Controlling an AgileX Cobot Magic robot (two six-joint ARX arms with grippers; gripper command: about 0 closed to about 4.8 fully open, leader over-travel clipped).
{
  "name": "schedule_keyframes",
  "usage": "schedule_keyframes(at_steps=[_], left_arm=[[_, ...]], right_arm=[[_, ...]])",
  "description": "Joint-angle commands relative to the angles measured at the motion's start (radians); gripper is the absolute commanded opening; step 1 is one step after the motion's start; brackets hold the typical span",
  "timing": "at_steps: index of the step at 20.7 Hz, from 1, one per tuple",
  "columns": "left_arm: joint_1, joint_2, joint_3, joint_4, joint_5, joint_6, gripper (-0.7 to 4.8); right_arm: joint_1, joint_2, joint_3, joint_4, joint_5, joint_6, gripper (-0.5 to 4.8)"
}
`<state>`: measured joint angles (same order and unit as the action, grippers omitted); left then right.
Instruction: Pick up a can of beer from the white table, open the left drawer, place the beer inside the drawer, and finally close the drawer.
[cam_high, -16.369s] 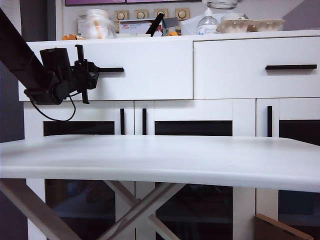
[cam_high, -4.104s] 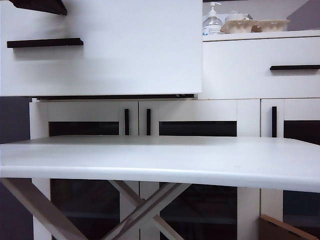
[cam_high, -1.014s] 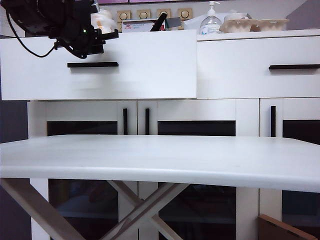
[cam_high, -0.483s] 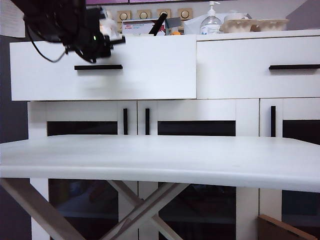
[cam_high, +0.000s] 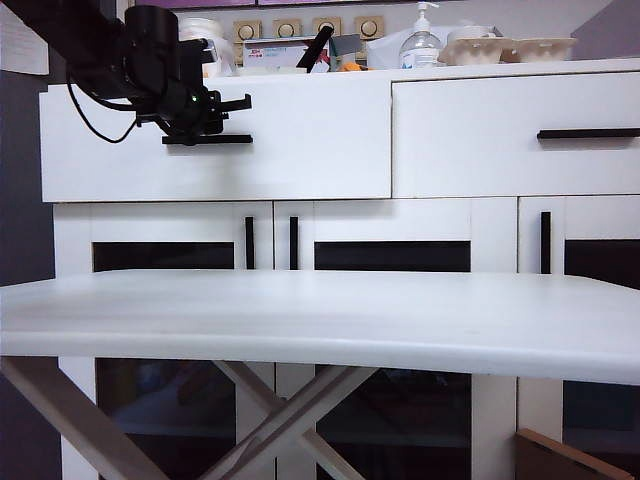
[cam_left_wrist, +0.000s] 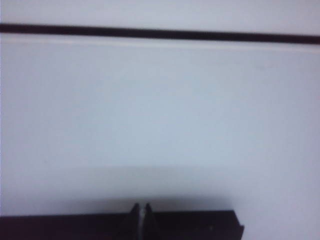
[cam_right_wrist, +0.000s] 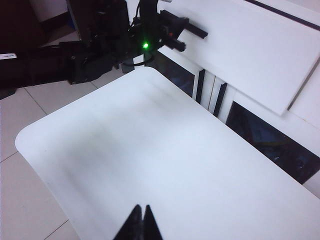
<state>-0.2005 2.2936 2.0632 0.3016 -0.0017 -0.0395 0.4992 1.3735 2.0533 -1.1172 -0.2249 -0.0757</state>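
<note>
Two grippers are in your views, and both have their jaws closed on nothing. Your left gripper (cam_high: 235, 103) sits against the left drawer (cam_high: 300, 140), just above its black handle (cam_high: 208, 139); your left wrist camera shows the closed fingertips (cam_left_wrist: 141, 212) right at that dark bar, with the drawer's white front filling the rest of the picture. Your right gripper (cam_right_wrist: 141, 220) hangs well back above the white table (cam_right_wrist: 165, 165), touching nothing.

Moving outward, the drawer's front looks almost flush with the matching right drawer (cam_high: 515, 135) beside it, so you can judge it to be nearly or fully shut. Below are cabinet doors with vertical black handles, and on the cabinet top stands clutter, including a pump bottle (cam_high: 424, 40).

No can of beer shows anywhere: not on the table, not in either gripper. You cannot see inside the drawer, so whether the can lies there cannot be told; the bare table suggests it does. By that reading the task is at its last step, and at most a final press to seat the drawer is left
</note>
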Motion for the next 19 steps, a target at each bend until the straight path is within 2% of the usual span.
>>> schedule_keyframes(at_steps=[1,5,12,15,19], left_arm=[[0.003,0.036,0.1,-0.023,0.002,0.0,-0.05],[0.003,0.091,0.199,-0.069,0.001,-0.002,-0.05],[0.007,0.092,0.208,-0.089,0.006,0.005,-0.06],[0.007,0.032,0.208,-0.189,0.032,0.005,-0.05],[0.007,-0.095,0.208,-0.424,0.033,0.004,-0.05]], right_arm=[[0.001,0.006,0.003,0.01,-0.002,-0.003,-0.01],[0.001,0.011,0.003,0.006,-0.003,-0.003,-0.01],[0.001,0.011,0.003,-0.003,-0.002,-0.003,-0.01],[0.0,-0.006,0.004,-0.026,0.004,-0.003,-0.01],[0.0,-0.045,0.003,-0.103,0.024,-0.004,-0.01]])
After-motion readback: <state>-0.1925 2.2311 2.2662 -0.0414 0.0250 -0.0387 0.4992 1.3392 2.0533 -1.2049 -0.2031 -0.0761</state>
